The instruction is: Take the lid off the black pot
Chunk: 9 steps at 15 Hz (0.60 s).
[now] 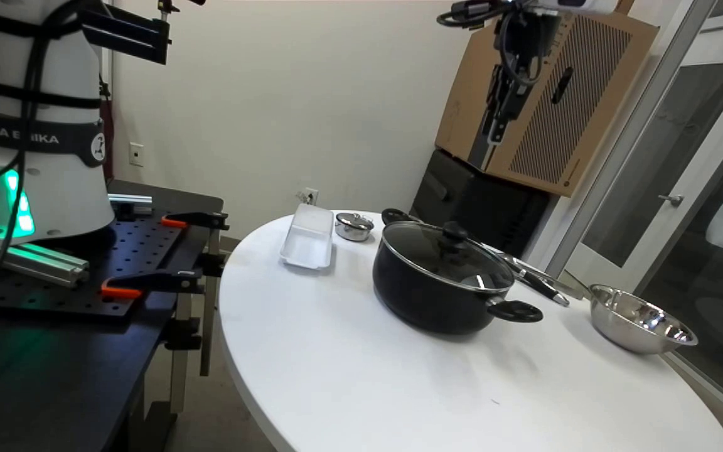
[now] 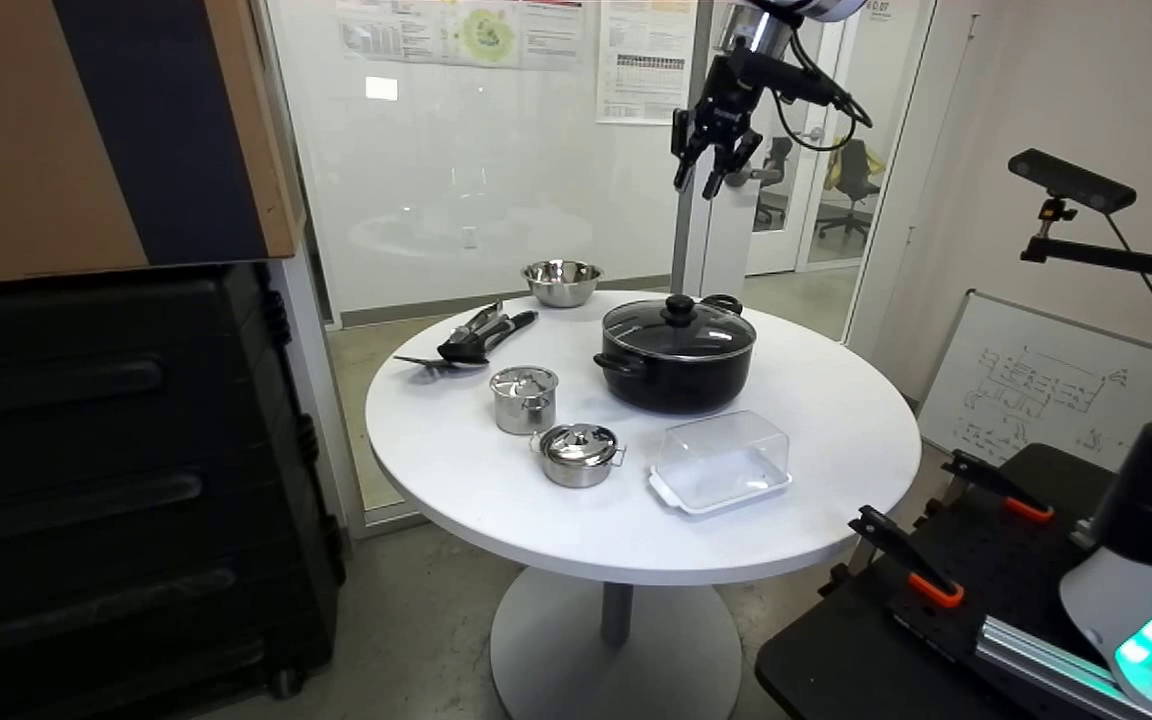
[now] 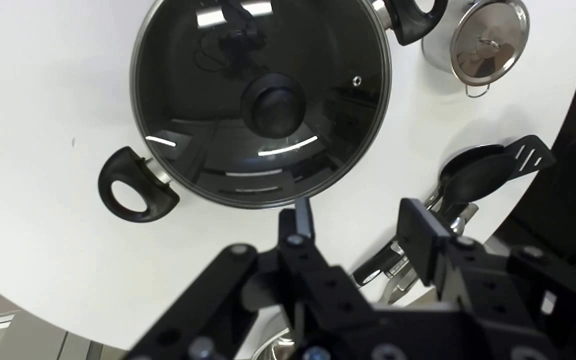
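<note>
Right now, closest in your wrist view, the claw (image 3: 358, 220) has its two fingers (image 3: 415, 240) spread well apart. Your lid (image 3: 223, 100) lies past the fingertips (image 3: 304, 216) in that view, with one of them overlapping its rim by line of sight; both exterior views, though, show the claw hanging high above the white worktop (image 2: 826, 400), well apart from the lid. The lid sits flat on the black pot (image 2: 681, 385), its round knob (image 3: 275, 112) in the middle pointing up, and the pot stands upright on the worktop with a handle (image 3: 135, 167) on either side.

Moving outward, you have a tall steel canister (image 2: 524, 408) near one handle of the pot, and a small steel pot (image 2: 578, 465) near that. A white dish (image 2: 736, 498) under a clear cover (image 2: 726, 440) stands near the black pot too. Kitchen tools (image 2: 466, 350) lie heaped toward the worktop's edge, and a shiny steel bowl (image 2: 564, 296) stands near them. Farthest off, past the worktop, you have a black chest (image 2: 116, 470) with a cardboard box (image 2: 26, 130) on top, a whiteboard (image 2: 1046, 390), and a glass wall (image 2: 536, 160) with papers (image 2: 646, 60) on it.
</note>
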Motion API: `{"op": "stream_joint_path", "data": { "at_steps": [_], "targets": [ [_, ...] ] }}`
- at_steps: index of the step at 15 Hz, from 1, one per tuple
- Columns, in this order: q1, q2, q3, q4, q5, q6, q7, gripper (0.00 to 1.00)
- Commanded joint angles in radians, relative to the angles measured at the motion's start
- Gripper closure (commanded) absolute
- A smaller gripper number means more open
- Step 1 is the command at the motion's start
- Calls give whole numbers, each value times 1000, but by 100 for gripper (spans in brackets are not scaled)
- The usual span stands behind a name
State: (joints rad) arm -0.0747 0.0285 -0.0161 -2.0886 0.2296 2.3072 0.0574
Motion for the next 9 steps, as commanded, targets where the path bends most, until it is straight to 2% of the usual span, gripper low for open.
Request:
{"op": "stream_joint_path", "data": {
  "at_steps": [1, 2, 4, 6, 9],
  "targets": [
    [-4, -58, -31, -34, -26, -60, 5, 76],
    [-4, -42, -35, -34, -23, -49, -5, 26],
    [-1, -12, -39, -37, -16, -9, -22, 18],
    [5, 26, -35, -37, -21, 29, -36, 4],
    [18, 92, -26, -34, -61, 87, -21, 0]
  ]
}}
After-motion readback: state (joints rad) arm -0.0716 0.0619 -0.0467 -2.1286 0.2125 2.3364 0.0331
